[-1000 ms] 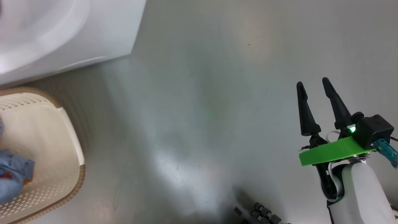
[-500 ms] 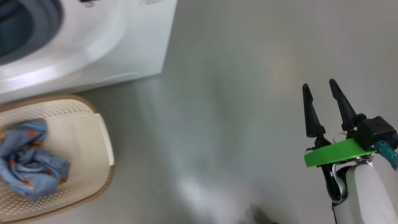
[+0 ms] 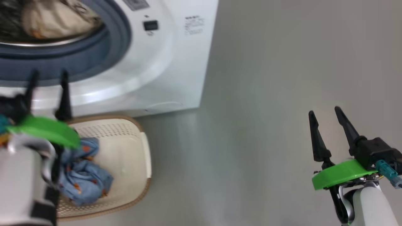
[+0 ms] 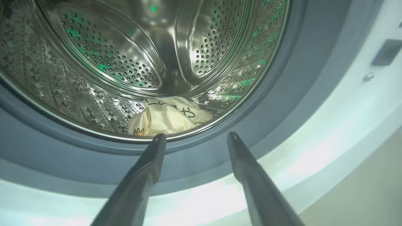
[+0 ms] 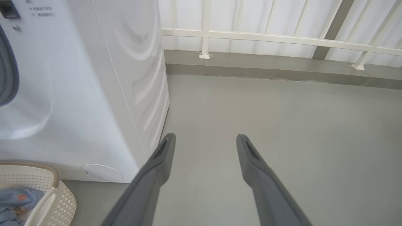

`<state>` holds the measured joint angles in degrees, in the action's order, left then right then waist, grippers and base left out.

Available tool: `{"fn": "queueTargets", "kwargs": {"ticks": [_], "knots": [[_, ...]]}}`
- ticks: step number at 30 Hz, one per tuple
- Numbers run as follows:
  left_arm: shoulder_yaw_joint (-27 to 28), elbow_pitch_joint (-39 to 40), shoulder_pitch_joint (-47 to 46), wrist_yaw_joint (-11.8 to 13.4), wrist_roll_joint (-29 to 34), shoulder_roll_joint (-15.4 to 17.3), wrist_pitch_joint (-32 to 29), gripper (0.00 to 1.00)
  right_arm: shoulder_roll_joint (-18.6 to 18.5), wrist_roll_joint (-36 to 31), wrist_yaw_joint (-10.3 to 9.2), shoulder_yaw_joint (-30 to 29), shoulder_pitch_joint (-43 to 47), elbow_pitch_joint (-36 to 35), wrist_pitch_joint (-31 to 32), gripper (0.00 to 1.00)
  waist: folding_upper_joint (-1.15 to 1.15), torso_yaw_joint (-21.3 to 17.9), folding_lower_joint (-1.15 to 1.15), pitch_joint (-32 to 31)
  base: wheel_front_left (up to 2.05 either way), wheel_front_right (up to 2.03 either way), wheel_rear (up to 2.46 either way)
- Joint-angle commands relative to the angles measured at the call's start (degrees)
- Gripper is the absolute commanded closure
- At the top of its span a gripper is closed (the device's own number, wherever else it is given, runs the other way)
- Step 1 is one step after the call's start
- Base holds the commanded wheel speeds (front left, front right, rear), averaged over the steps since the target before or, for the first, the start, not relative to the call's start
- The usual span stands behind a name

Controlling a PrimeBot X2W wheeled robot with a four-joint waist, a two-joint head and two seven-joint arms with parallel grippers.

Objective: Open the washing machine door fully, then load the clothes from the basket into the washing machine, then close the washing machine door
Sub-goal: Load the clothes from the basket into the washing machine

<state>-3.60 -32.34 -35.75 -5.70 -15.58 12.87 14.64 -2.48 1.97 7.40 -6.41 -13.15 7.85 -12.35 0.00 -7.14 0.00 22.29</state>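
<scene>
Plainly the biggest thing is the washing machine [image 3: 176, 62], a white, ridge-sided box at the far left on a dull grey floor [image 3: 267, 94]. Its mouth is uncovered. A thick grey-blue door seal [image 3: 94, 59] rings the steel drum [image 4: 125, 62], which is hard, shiny and pierced all over with small holes. Just near of the machine's front stands the basket [image 3: 125, 150], a cream plastic tub with rounded corners, perforated walls and a brown woven-look rim. It looks light enough to slide if nudged. The left gripper [image 3: 49, 75] hangs above the basket's far left edge. Its two long dark fingers are spread wide with nothing between them, and its own camera puts the tips close to the seal's lower lip. The right gripper [image 3: 324, 111] is well apart to the right over bare floor, equally wide and empty. The clothes [image 3: 84, 179] left to load lie crumpled in the left half of the basket, light blue fabric with orange prints. They should be light, limp and easy to crush, so a pinch on a raised fold at the top of the heap looks the best hold. A loose end could trail and catch on the rim. Smallest is the cream piece [image 4: 169, 116] with orange marks, bunched on the drum's floor just inside the lip.
</scene>
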Motion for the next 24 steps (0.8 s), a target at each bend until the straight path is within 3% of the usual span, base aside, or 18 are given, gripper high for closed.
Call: {"fn": "queueTargets", "kwargs": {"ticks": [1,11,24], "knots": [[1.4,1.8,1.1,0.4,-0.4,1.8,0.4,0.00,-0.4,-0.4,0.09,1.1,0.8,-1.7,0.1,0.00,0.00,4.2,0.00,-4.6,0.00,0.00,0.00],[0.2,11.3,18.5,3.4,-0.5,-2.7,0.4,0.00,-0.4,-0.8,0.09,1.2,4.1,-3.1,2.3,0.00,0.00,8.2,0.00,-12.1,0.00,0.00,0.00],[0.2,22.1,31.3,5.3,-1.5,-7.4,0.4,0.00,-0.4,0.9,0.09,1.2,8.2,-4.2,3.4,0.00,0.00,9.3,0.00,-17.2,0.00,0.00,0.00]]}}
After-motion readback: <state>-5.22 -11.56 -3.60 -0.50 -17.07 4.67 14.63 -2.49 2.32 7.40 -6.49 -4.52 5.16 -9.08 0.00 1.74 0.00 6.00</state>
